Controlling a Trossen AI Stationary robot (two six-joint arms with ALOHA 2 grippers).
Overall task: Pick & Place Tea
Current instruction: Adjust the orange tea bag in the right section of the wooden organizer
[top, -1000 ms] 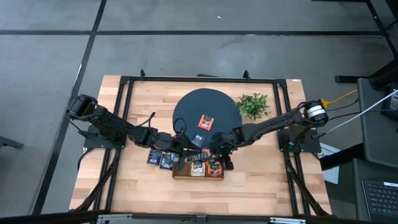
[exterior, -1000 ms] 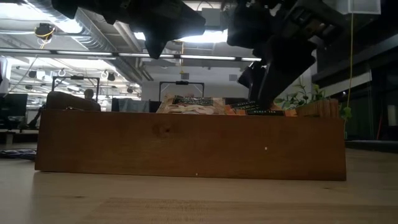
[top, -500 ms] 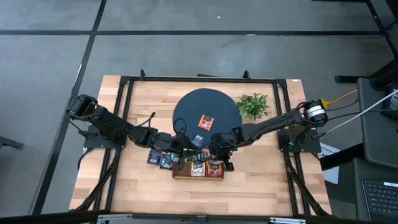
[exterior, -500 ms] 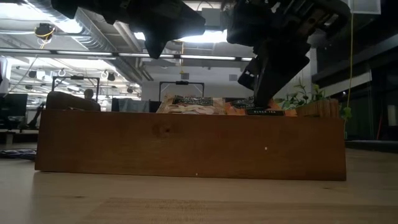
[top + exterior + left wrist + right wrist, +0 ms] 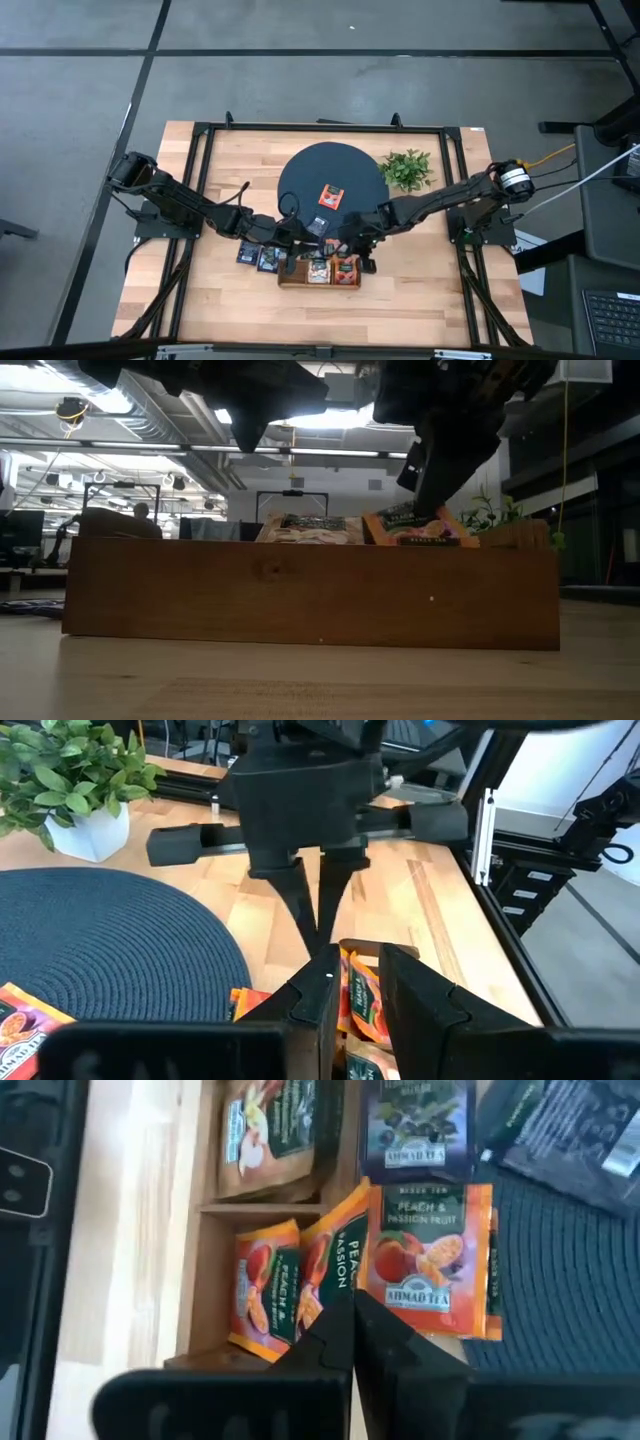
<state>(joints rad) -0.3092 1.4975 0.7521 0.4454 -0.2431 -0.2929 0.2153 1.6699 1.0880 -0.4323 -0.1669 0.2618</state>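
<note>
Right claw (image 5: 350, 1320) pinches one orange sachet (image 5: 335, 1255) over tray (image 5: 205, 1280).

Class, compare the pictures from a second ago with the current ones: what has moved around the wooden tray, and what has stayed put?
In the low view the right tool, shut on an orange sachet, has risen slightly, so the sachet now stands tilted above the tray edge instead of lying low. The tray also nudged slightly. The left tool, the orange sachet on the round mat and the plant stayed as they were.

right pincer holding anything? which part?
Yes: the right pincer pinches an orange peach sachet by its edge, over the wooden tray. Left pincer holds nothing.
</note>
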